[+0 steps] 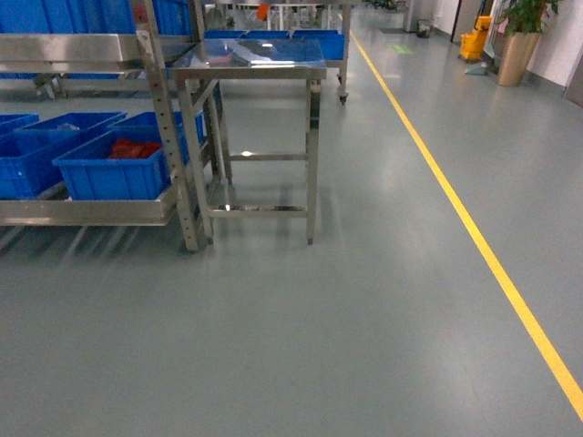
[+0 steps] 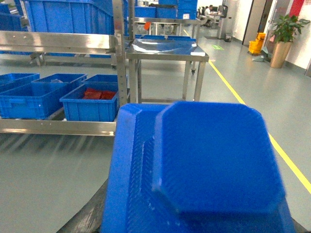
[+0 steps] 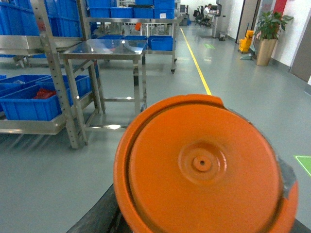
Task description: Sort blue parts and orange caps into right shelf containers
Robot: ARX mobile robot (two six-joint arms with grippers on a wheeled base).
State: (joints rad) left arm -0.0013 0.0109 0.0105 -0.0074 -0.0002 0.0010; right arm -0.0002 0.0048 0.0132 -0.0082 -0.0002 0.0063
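steel table (image 1: pixel 250 56) beside shelf crates (image 1: pixel 114 168) | blue part (image 2: pixel 204 165), orange cap (image 3: pixel 204 165) hide fingers, state unclear

Head view: no robot body visible. Wrist views: only dark, blurred gripper (image 3: pixel 97 216) edges at btm; details indiscernible.

Place: factory/warehouse floor | steel shelving (image 1: pixel 137 118) | blue crates (image 1: pixel 114 168) | yellow floor line (image 1: pixel 474 237) | steel worktable (image 1: pixel 250 64)

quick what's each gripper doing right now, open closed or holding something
Left: jaws hidden; a blue part fills its wrist view, so grip cannot be told.
Right: jaws hidden; an orange cap fills its wrist view, so grip cannot be told.
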